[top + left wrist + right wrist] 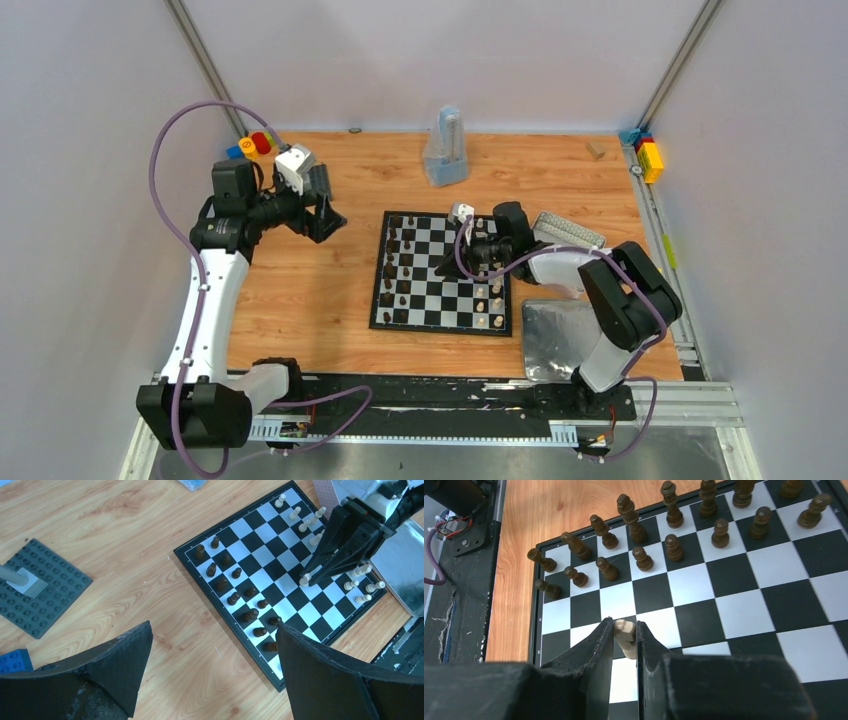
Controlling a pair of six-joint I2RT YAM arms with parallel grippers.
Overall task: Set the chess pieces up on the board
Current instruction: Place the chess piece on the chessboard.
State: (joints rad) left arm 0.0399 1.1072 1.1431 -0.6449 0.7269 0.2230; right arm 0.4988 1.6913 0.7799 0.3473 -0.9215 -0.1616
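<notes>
The black-and-white board (430, 305) lies mid-table. Dark chess pieces (395, 270) fill its left two columns, and pale ones (490, 300) stand along its right side. My right gripper (624, 625) hangs low over the board's middle squares, shut on a pale chess piece (625, 632) that leans between the pads. The left wrist view shows that gripper (307, 579) reaching in from the pale side. My left gripper (214, 626) is open and holds nothing. It hovers above bare wood left of the board (222, 612), near its dark-piece corner.
A dark grey studded baseplate (40, 592) and a blue brick (12, 660) lie left of the board. A silver tray (560, 335) sits at its right. A clear plastic container (445, 150) stands behind it. Coloured blocks (255, 145) sit in the back corners.
</notes>
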